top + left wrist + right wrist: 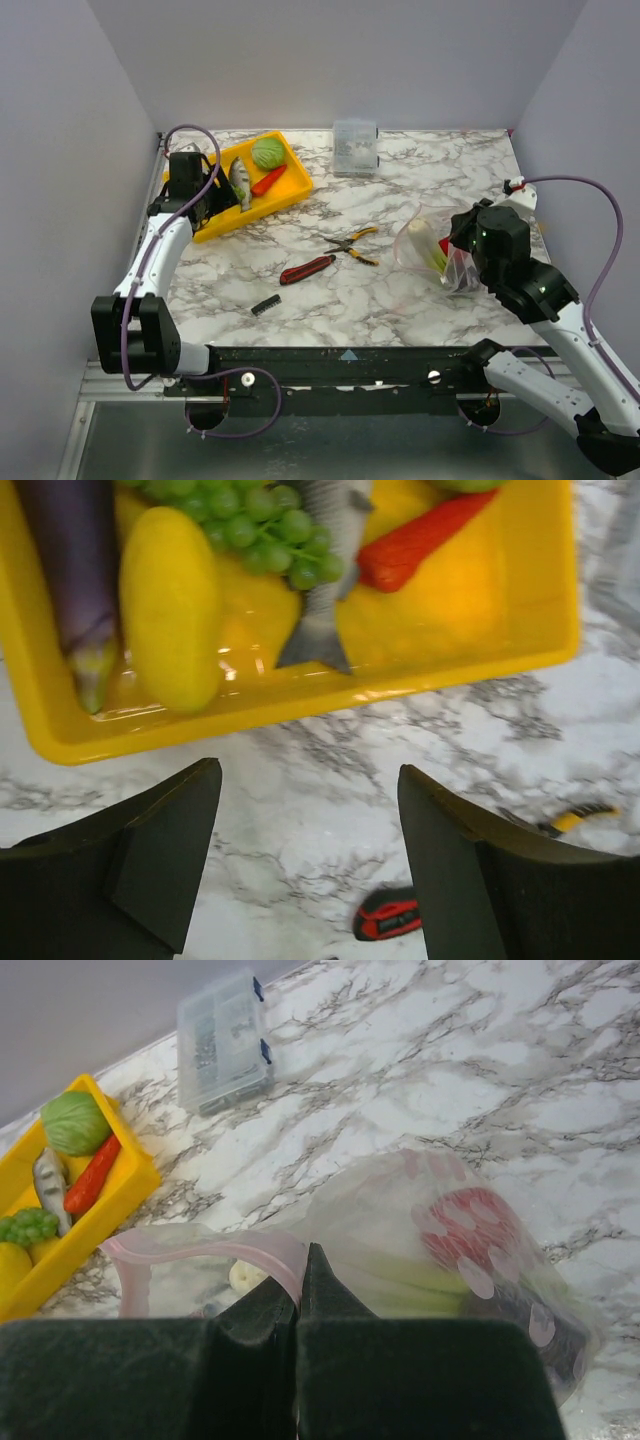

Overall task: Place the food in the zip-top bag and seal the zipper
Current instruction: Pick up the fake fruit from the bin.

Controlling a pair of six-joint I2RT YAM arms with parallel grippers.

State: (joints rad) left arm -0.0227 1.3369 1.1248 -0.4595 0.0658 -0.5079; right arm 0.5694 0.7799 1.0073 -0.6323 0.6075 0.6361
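The zip-top bag [428,243] lies at the right with its mouth held up. My right gripper [303,1256] is shut on its pink zipper [200,1245]. Inside the bag [400,1210] show a pale green celery stalk [400,1282] and a red tomato [465,1228]. My left gripper [309,780] stands open over bare marble just in front of the yellow tray [300,708], with nothing between its fingers. The tray holds a purple eggplant [70,580], a yellow fruit [170,605], green grapes [250,520], a grey fish [320,590], a red-orange piece [420,538] and a green cabbage [267,153].
A small clear rigid box [355,147] stands at the back edge. A red-handled knife [306,269] and yellow-handled pliers [355,245] lie mid-table, with a small black strip [265,305] nearer the front. Grey walls close in both sides.
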